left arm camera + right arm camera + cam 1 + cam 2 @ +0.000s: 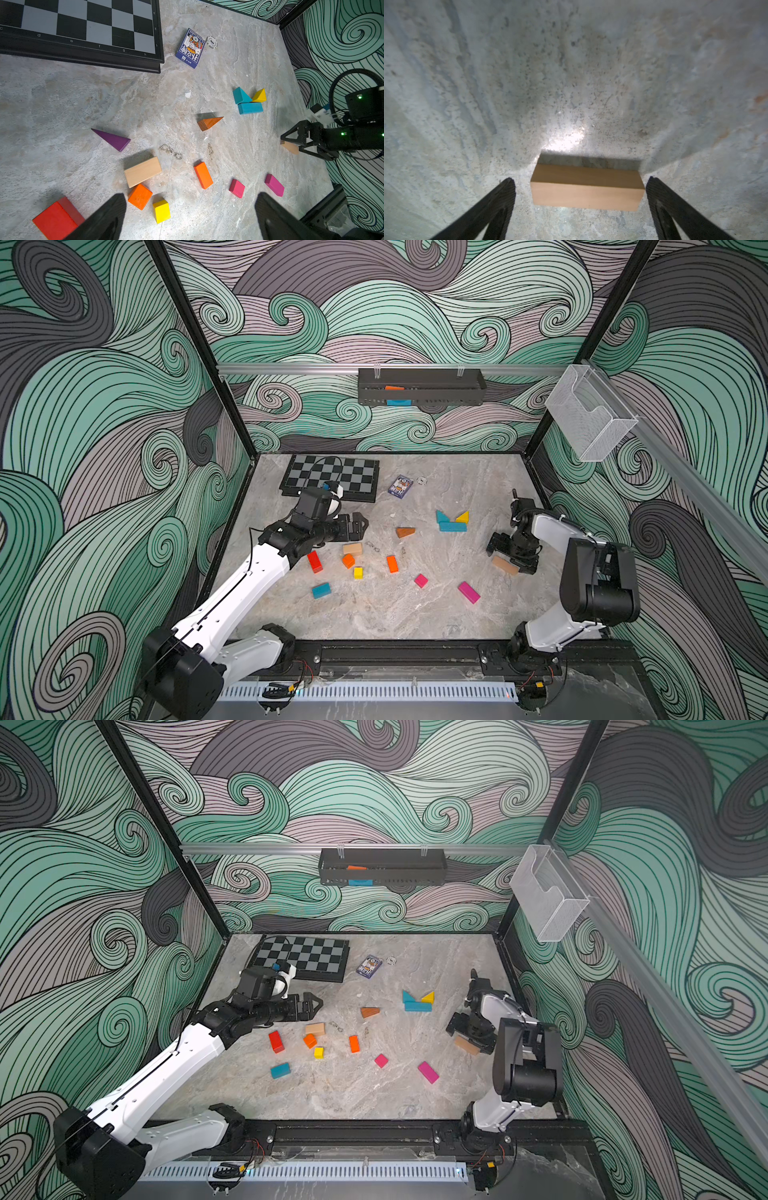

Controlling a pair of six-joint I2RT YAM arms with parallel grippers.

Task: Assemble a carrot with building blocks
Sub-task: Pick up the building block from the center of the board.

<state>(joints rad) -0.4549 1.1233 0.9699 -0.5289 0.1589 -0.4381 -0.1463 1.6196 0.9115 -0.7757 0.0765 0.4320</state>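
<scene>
beige block (587, 188) between wide-spread right end effector (580, 179) fingers, seemingly untouched.

The left arm (249, 580) stretches from the near-left corner of the worktop (374, 614) along its left edge, with the left tool (365, 526) held level, jaws spread wide. The right arm (598, 585) folds by the right edge. The right tool (509, 560) points down, jaws wide apart, seemingly just above the surface.
</scene>
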